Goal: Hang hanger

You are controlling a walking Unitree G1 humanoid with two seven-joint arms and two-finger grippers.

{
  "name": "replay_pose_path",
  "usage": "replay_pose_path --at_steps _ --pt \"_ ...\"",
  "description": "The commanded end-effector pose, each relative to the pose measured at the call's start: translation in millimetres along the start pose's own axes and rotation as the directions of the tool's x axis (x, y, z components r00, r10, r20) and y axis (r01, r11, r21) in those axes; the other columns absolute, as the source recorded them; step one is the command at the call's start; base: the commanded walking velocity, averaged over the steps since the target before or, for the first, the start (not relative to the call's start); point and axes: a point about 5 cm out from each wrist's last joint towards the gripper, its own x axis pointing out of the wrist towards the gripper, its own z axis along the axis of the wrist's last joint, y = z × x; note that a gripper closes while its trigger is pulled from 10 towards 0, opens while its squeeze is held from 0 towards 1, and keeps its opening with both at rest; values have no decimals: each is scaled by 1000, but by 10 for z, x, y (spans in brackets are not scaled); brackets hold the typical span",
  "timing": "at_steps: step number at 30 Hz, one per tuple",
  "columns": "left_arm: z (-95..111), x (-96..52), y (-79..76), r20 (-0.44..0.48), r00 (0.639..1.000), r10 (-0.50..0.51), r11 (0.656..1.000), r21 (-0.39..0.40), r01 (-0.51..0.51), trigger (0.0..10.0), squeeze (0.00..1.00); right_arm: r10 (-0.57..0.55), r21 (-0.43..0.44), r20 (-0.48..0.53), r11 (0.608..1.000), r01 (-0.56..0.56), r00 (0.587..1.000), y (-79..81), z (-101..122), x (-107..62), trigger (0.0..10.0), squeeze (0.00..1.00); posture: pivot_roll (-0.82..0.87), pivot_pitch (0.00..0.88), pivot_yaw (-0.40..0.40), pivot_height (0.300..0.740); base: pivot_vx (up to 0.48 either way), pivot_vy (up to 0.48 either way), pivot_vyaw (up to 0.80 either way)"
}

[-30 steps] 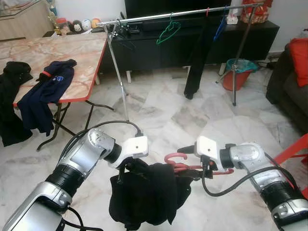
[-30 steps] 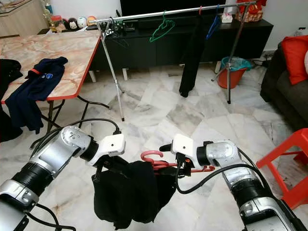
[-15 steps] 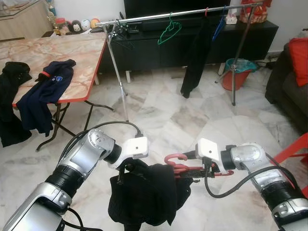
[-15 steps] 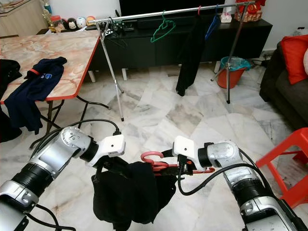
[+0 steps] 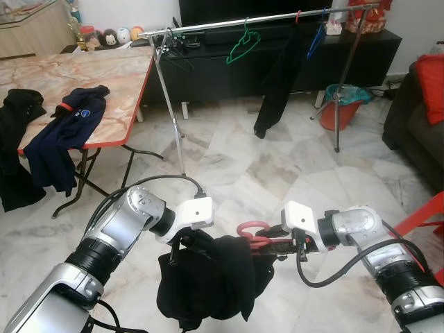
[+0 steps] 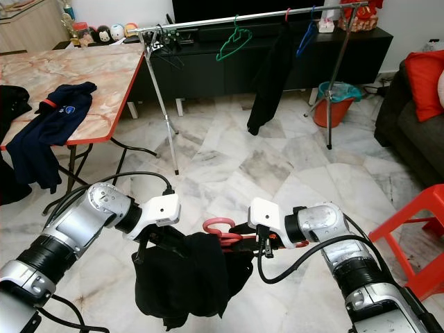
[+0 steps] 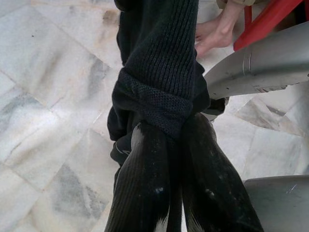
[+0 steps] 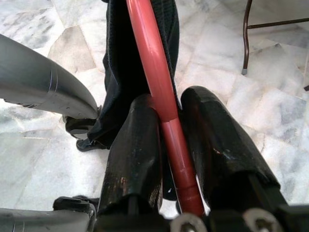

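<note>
Marble floor [image 5: 229,173] stretches between the robot and a silver clothes rail [image 5: 263,17] that stands well ahead, in front of a black TV cabinet [image 5: 277,59]. Low before the robot, both arms carry a red hanger [image 5: 255,234] with a black garment [image 5: 208,281] draped on it. The right gripper [image 8: 166,121] has its fingers [image 8: 133,159] closed narrowly on the hanger's red bar, one finger on each side of it. The left gripper [image 7: 174,159] has its fingers [image 7: 145,183] pinched together on a fold of the black knitted cloth at the garment's other end, so the cloth hangs down in a bunch between the two arms. The hanger's curved hook [image 6: 218,225] sticks up between the two wrists, well apart from the rail.

On the rail hang a green hanger [image 5: 243,43], a blue hanger [image 5: 317,38] and a long dark garment [image 5: 274,83] whose lower end swings out to the left. An orange bucket [image 5: 343,104] with a teal liner sits near the rail's right leg. To the left, a bench [image 5: 104,76] with a marble-pattern top and red edge carries a navy shirt [image 5: 66,132] hanging over its side and another black piece of clothing [image 5: 14,146]. In the left wrist view a person's bare foot [image 7: 215,31] rests on the floor beside a red chair leg [image 7: 265,21].
</note>
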Motion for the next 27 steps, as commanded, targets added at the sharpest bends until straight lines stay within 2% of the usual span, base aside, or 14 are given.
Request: replay_pose_path --at_steps 1,20,21,22,27 --pt "27 -62 28 7 1000 15 1000 15 -15 10000 0 3 4 16 1000 -3 1000 11 10 24 0 0 76 0 62 740 0 0 0" --pt "88 -106 79 26 998 49 995 83 -51 10000 0 -43 32 51 999 41 998 53 -38 124 0 0 87 0 68 740 0 0 0" --pt "88 -109 81 27 998 49 995 83 -51 10000 263 -44 32 51 999 42 998 57 -42 129 0 0 87 0 68 740 0 0 0" --pt "87 -115 83 29 998 49 995 84 -51 10000 1000 -49 32 51 998 48 997 59 -46 137 0 0 87 0 68 740 0 0 0" --pt "103 -126 110 42 997 72 993 86 -75 10000 1000 -85 29 61 996 84 995 40 -40 156 0 0 90 0 68 740 0 0 0"
